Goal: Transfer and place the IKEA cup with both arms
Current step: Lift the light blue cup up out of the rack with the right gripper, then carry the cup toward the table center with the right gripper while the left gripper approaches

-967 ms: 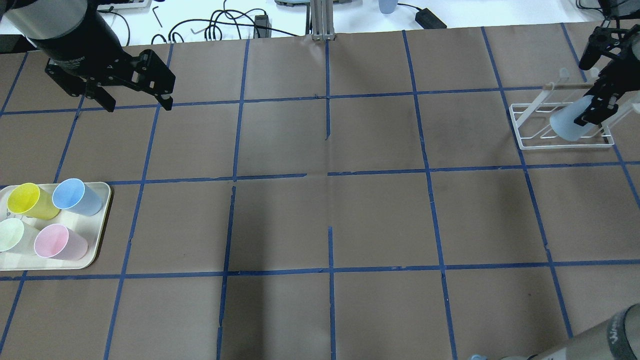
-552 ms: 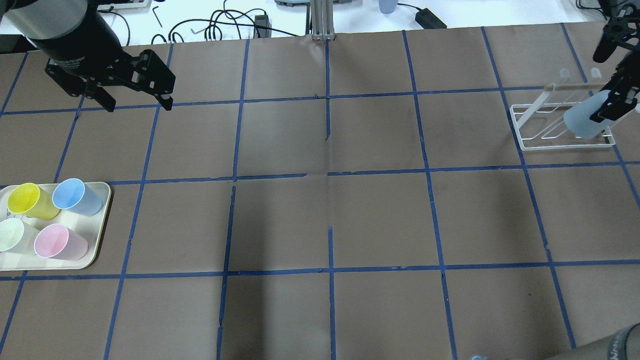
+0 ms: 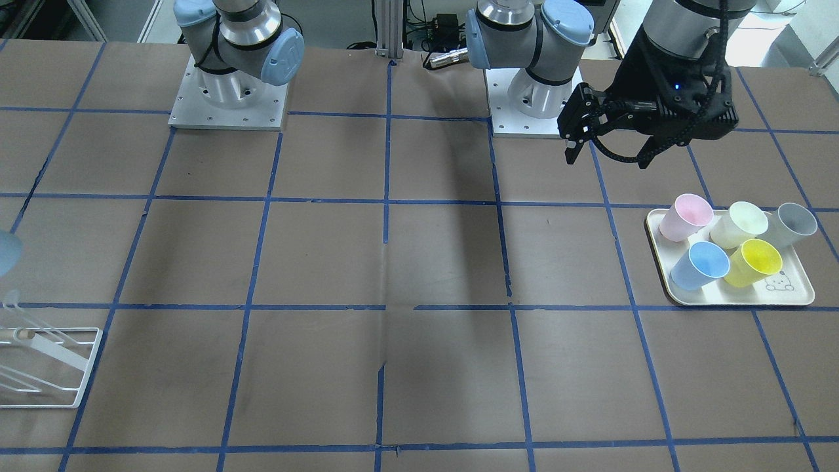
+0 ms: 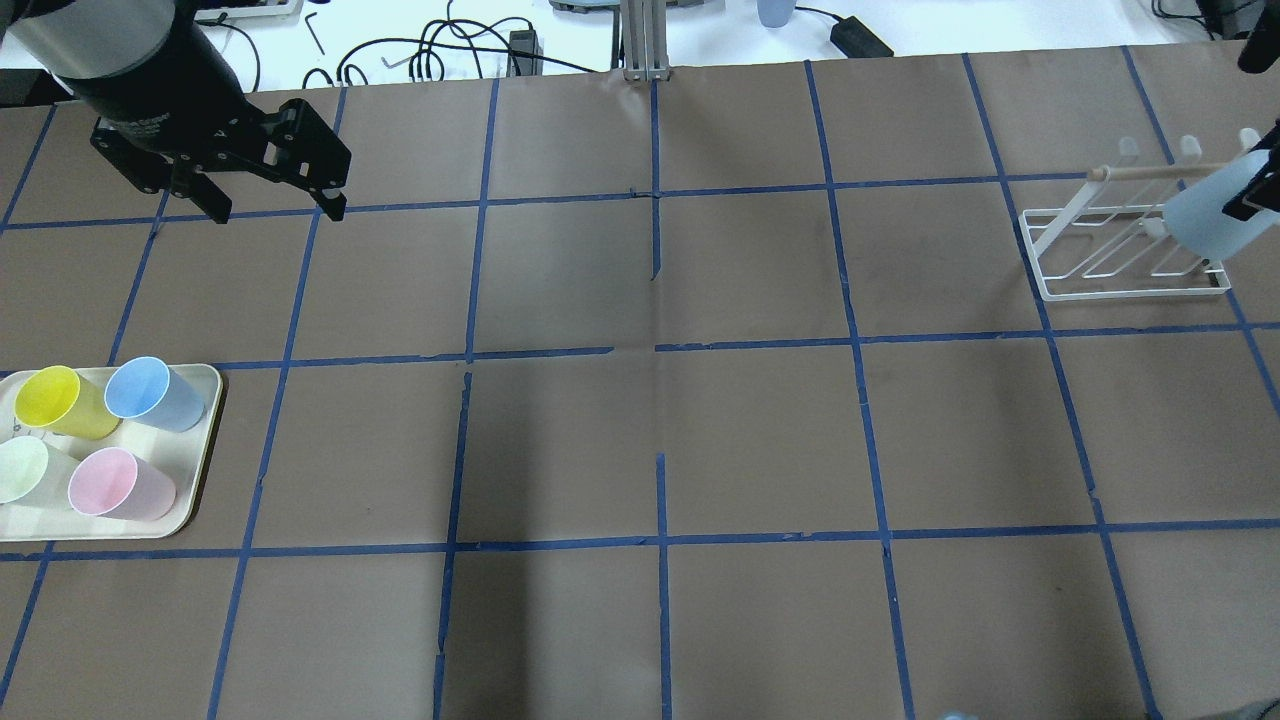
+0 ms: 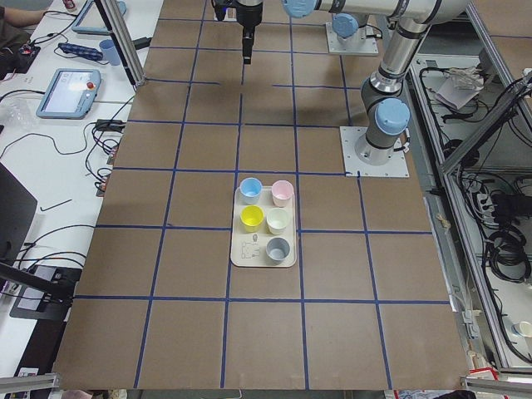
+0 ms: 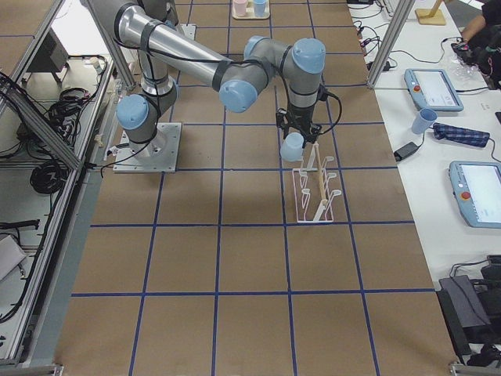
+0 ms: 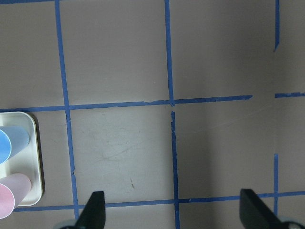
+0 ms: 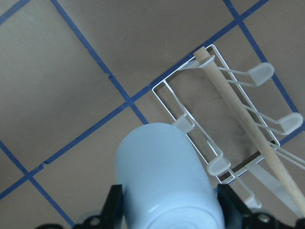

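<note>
My right gripper is shut on the pale icy-blue IKEA cup and holds it tilted, base toward the wrist camera, above the white wire rack. In the overhead view the cup is over the right end of the rack, and the gripper is mostly cut off by the edge. In the right side view the cup hangs just above the rack. My left gripper is open and empty, high over the far left of the table; it also shows in the front view.
A cream tray at the near left holds yellow, periwinkle-blue, pale green and pink cups; the front view also shows a grey one. The rack's wooden rod and pegs stick up beside the cup. Cables lie beyond the table's far edge.
My right gripper has carried the cup to the right across the rack, toward the edge of the overhead view. The left arm has not moved.
</note>
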Controlling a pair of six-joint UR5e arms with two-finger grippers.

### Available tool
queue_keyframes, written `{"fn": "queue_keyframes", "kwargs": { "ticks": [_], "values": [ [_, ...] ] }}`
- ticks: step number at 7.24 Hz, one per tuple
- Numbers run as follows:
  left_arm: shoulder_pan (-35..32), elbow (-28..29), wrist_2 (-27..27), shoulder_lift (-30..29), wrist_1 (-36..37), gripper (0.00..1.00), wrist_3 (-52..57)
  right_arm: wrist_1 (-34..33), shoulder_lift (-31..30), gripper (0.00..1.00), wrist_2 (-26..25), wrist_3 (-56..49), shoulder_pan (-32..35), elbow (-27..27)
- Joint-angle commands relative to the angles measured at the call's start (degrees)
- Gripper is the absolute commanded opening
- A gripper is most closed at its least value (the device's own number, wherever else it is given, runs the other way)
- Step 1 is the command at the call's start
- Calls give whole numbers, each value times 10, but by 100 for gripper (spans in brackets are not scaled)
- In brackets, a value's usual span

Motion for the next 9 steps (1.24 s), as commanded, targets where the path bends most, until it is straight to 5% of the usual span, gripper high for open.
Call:
{"fn": "queue_keyframes", "kwargs": {
  "ticks": [1, 5, 9],
  "values": [
    [2, -1, -10, 2, -2, 100, 3, 96, -54, 29, 41, 39, 1, -9],
    [84, -73, -252, 35, -3, 100, 6, 262, -88, 27, 306, 285, 2, -1],
    [141, -172, -542, 42, 17, 100, 16, 325, -114, 26, 404, 499, 40, 57]
  ]
}}
